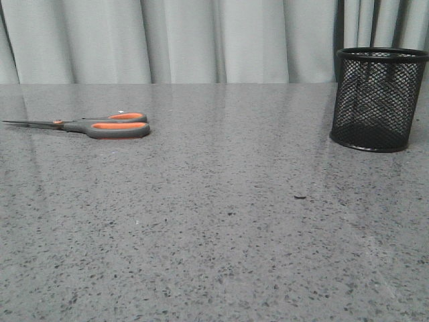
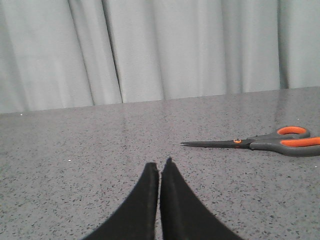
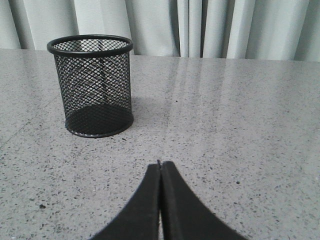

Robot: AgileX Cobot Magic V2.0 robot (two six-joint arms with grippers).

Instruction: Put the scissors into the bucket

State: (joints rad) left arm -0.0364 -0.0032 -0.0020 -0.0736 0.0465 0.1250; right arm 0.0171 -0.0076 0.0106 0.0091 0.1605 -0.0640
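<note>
On the speckled grey table [image 1: 221, 221], orange-handled grey scissors [image 1: 100, 125] lie flat, well apart from the upright black wire-mesh bucket [image 1: 375, 100], while I see my left gripper [image 2: 160, 167] and right gripper [image 3: 160, 165] closed, holding nothing.

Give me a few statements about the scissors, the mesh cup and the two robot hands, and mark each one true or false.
1. The grey-and-orange-handled scissors lie flat on the speckled grey table. True.
2. The black wire-mesh bucket lies tipped over. False: it stands upright.
3. The scissors are inside the bucket. False: they lie far apart on the table.
4. The left hand is shut and empty. True.
5. The right hand grips the bucket. False: it is shut, short of it.
</note>
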